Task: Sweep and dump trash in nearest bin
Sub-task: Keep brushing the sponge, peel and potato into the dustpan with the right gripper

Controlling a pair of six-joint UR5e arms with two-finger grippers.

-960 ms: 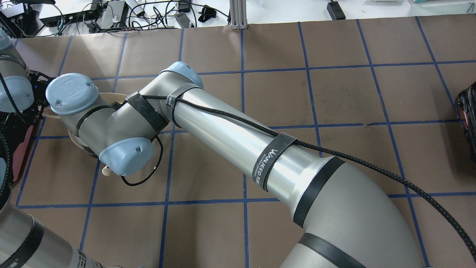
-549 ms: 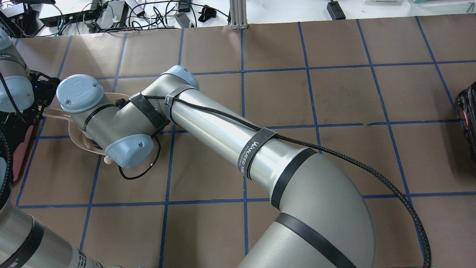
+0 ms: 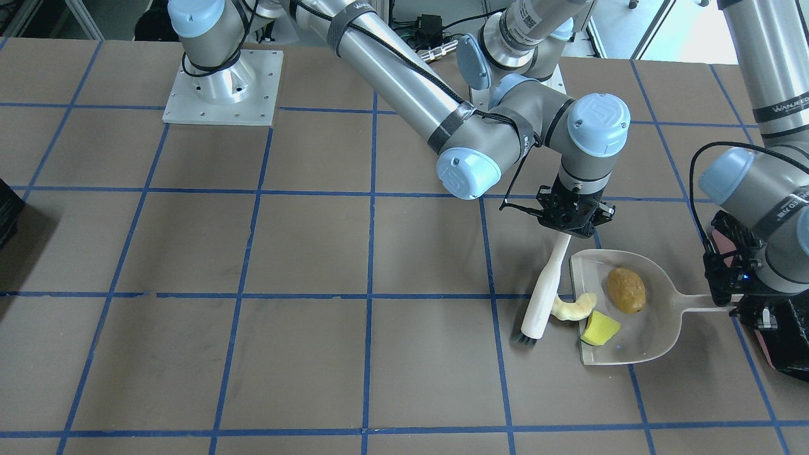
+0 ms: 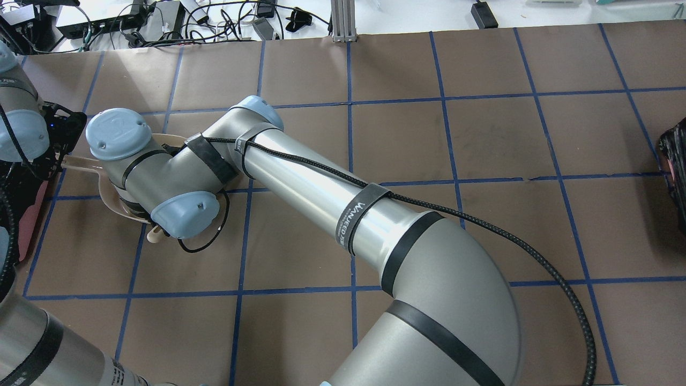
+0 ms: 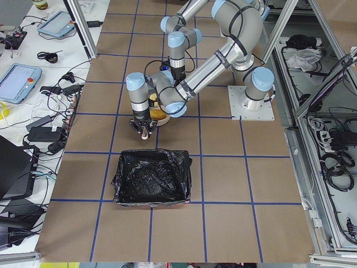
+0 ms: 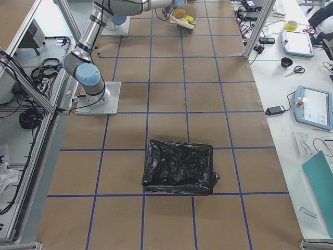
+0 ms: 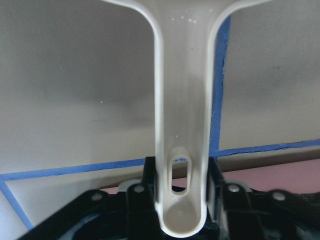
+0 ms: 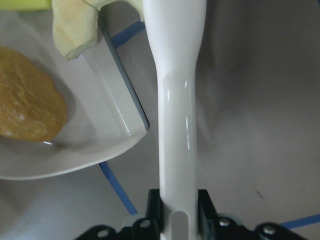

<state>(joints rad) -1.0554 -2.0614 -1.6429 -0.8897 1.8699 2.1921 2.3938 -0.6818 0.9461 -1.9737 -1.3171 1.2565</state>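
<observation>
Currently, right gripper [image 3: 564,232] clamps white long-handled brush [image 3: 542,294]; left gripper [image 3: 727,298] clamps white plastic dustpan [image 3: 654,328]. Wrinkled brown lump [image 3: 627,290] and yellow wedge [image 3: 600,328] lie inside; pale crescent peel [image 3: 574,308] at lip; black-bagged bin [image 5: 150,178] near. Black strap [image 4: 353,217] reads "WANJEED".

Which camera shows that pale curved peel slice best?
The exterior front-facing view: the pale crescent-shaped peel slice lies whole, straddling the white plastic dustpan's lip. The right wrist view crops it; overhead, the right arm hides it.

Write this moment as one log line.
right fingers: shut on brush; left fingers: shut on dustpan; lump, wedge: in dustpan; peel: at lip
</observation>
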